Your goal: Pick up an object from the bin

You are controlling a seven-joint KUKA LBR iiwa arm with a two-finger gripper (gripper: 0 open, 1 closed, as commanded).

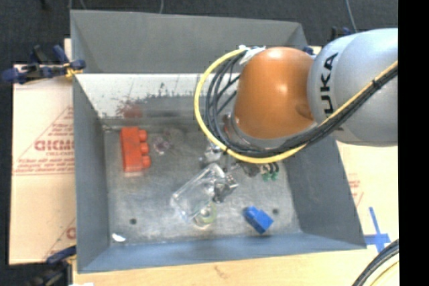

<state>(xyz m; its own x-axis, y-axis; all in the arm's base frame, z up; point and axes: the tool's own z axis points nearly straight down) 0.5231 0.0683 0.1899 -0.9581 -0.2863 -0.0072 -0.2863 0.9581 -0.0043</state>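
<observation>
though the tool [220, 184] sits by a clear container [191, 201], its opening is unclear.

In my bin [188, 50] I count five things, one of each kind: one orange-red studded block [134, 149], one small blue block [258, 218], one clear plastic piece [193, 201], one small green bit [270, 175], and one tiny white scrap [118, 236].
</observation>
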